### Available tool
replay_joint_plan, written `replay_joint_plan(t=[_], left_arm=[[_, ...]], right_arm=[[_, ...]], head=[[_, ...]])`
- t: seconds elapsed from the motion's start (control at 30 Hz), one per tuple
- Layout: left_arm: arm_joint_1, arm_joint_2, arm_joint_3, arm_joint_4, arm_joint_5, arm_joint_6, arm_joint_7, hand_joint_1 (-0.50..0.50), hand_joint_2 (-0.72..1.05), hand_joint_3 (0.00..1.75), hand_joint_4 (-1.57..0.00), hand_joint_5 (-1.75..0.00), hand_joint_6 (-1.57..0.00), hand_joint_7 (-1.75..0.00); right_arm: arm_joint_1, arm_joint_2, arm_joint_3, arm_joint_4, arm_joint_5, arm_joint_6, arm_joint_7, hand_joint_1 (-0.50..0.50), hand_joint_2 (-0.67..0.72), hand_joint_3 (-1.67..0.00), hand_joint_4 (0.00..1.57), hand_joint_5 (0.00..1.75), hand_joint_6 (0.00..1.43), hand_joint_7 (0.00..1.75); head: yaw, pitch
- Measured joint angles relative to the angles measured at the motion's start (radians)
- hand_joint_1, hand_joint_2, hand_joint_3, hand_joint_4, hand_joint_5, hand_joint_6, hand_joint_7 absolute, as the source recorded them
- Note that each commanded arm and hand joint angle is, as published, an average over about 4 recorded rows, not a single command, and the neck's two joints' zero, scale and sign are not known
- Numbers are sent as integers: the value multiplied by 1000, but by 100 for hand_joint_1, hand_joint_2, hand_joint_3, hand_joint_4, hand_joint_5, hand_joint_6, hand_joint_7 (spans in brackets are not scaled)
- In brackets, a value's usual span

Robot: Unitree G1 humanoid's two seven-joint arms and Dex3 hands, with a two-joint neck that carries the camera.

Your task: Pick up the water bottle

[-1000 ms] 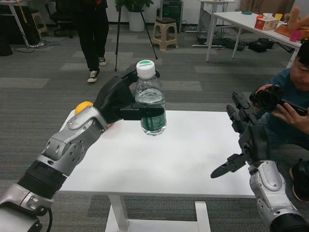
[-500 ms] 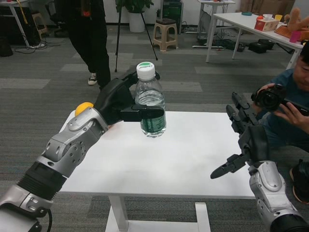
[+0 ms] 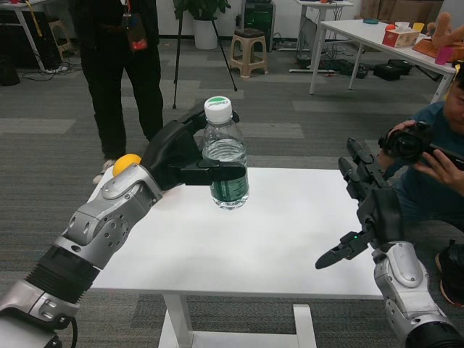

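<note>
**Left hand holding the bottle over the table's far side**

The left hand (image 3: 176, 154) is wrapping the bottle (image 3: 227, 161) around its middle, one finger lying straight across the front of the clear body and the others curling behind it near the neck. The bottle is standing upright over the far part of the table (image 3: 275, 239); whether its base is resting on the top or hanging just clear of it, I cannot tell from this angle. The right hand (image 3: 366, 210) is waiting near the table's right edge, holding nothing, its fingers spread apart.

The grip is sitting fairly high on a thin, smooth plastic body with water filling the lower part, so the weight is hanging below the fingers. My judgement is that a quick lift could be letting the bottle tip or slide down through the hold, and a harder squeeze could be buckling the soft wall rather than securing it. A yellow ball (image 3: 125, 163) is lying just behind the left wrist, and a swing of the forearm could be knocking it off the edge. One person (image 3: 119, 65) is standing beyond the table and another with a camera (image 3: 407, 143) is crouching close to the right, near enough to matter if the bottle drops.

The white cap (image 3: 218, 108) is carrying small green lettering, too small to read. The dark green label (image 3: 230, 185) is showing no legible words.
</note>
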Motion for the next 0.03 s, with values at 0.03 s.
replay_joint_plan(t=[0.03], left_arm=[[0, 0, 0, 0, 0, 0, 0, 24, 105, 23, 0, -175, -60, -168]], right_arm=[[0, 0, 0, 0, 0, 0, 0, -50, 34, -8, 0, 0, 0, 12]], head=[[0, 0]])
